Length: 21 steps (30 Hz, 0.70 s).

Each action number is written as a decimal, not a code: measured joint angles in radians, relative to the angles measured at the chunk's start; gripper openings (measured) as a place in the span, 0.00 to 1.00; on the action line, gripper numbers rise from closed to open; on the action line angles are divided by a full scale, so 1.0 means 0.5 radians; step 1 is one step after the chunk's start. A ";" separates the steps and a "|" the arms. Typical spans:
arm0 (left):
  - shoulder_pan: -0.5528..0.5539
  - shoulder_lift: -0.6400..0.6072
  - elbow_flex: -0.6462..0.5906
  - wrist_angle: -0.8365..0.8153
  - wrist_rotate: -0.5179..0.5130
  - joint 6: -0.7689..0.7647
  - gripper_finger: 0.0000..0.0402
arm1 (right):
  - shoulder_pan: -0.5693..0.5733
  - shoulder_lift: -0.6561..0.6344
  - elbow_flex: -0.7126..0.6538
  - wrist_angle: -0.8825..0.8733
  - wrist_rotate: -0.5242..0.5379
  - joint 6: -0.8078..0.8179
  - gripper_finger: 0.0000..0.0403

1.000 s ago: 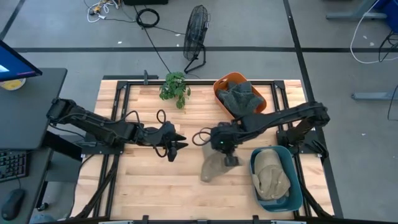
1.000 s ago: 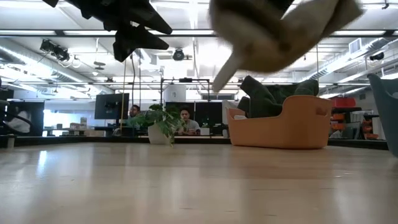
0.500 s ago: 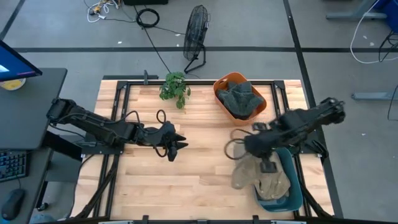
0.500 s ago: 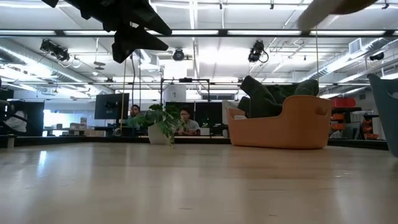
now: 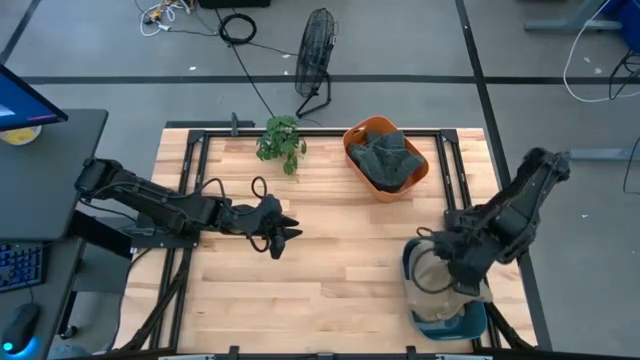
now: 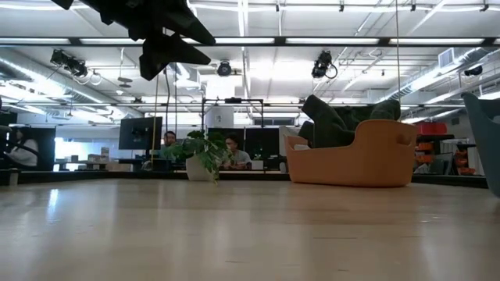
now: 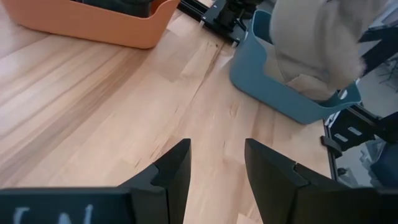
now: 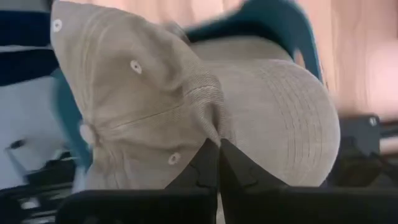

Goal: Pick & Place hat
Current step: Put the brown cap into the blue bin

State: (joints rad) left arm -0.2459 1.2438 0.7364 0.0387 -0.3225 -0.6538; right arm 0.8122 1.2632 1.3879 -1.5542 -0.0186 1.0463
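Note:
My right gripper (image 5: 452, 272) is shut on a beige cap (image 5: 432, 268) over the blue bin (image 5: 470, 322) at the table's near right. The right wrist view shows the cap's crown (image 8: 143, 93) and a stitched beige brim (image 8: 286, 112) over the bin's rim (image 8: 280, 18). My left gripper (image 5: 287, 233) hangs open and empty above the table's middle left. It also shows at the top of the low view (image 6: 168, 43) and in its own wrist view (image 7: 217, 162). My right gripper pinches a raised fold of the cap's crown cloth (image 8: 208, 118) between its two fingertips. The fingers come from above, pointing down into the blue bin. The cap hangs below them, bunched at the pinch. Whether its lower part rests in the bin, I cannot tell.
An orange bin (image 5: 385, 158) holding dark green caps stands at the far middle right and shows in the low view (image 6: 351, 156). A small potted plant (image 5: 281, 139) stands at the far edge. Bare wood lies between the two arms.
My right gripper has carried the beige cap from above the table's middle toward the right and near edges, ending over the blue bin. The cap has gone out of the low view. My left arm has kept still.

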 joint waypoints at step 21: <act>0.000 0.000 -0.002 0.001 0.000 -0.036 0.38 | 0.230 -0.030 -0.984 0.650 0.059 0.285 0.16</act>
State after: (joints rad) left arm -0.2457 1.2438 0.7357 0.0392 -0.3224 -0.6716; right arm 0.9272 1.2480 0.8961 -1.2292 0.0109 1.1889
